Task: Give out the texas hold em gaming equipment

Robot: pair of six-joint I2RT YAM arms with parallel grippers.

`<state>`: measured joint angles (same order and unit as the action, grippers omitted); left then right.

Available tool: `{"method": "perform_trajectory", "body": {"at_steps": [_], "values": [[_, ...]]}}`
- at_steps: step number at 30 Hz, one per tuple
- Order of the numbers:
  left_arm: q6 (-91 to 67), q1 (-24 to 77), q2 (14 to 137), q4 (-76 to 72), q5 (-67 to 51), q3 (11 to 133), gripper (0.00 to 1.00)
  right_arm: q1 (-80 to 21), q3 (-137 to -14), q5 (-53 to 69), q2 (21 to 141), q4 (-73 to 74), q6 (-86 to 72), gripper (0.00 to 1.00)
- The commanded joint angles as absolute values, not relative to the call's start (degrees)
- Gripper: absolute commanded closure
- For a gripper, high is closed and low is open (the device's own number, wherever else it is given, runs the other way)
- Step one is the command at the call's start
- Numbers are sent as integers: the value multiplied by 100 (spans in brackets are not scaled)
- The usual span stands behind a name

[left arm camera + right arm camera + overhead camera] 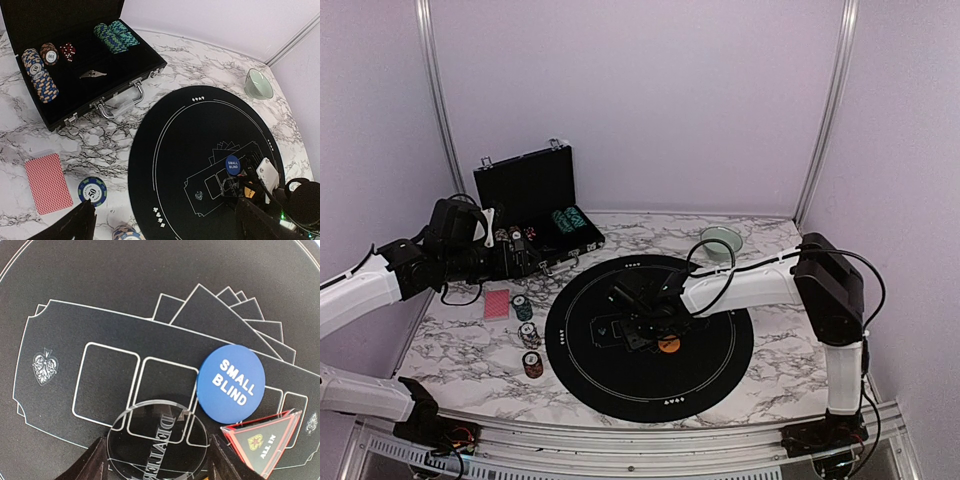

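TOP: my left gripper [525, 262] hovers by the black case [525, 185], right gripper [640, 315] sits low over the round mat [720, 350]; red cards [496, 303] and chip stacks [530, 335] lie left of the mat | LEFT WRIST: fingers [75, 225] spread wide, holding nothing | RIGHT WRIST: fingers [92, 465] flank the clear dealer disc [157, 440], and I cannot tell whether they touch it; blue small-blind disc [231, 383] is just beside it

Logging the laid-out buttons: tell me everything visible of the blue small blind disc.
The blue disc is round, flat and matte, plastic by its look, with SMALL BLIND in white capitals. It lies face up on the black mat, over its printed card outlines, and nothing grips it. A clear disc and a red-edged ALL IN triangle sit close beside it; contact is unclear.
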<state>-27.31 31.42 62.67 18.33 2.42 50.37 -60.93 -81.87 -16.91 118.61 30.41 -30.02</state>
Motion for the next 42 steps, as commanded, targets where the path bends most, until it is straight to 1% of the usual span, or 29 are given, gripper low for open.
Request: {"method": "perform_trajectory", "body": {"at_steps": [1,23,42], "values": [[-2751,3111,6268,1828,186,4983,1,-6179,-8367,-1626,11965,3103,-2954,38],[-2760,3094,6231,1811,150,4957,1,-6238,-8513,-1522,12044,3111,-2909,40],[-2737,3067,6209,1828,121,4983,1,-6297,-9197,-1412,12489,3251,-2671,40]]}}
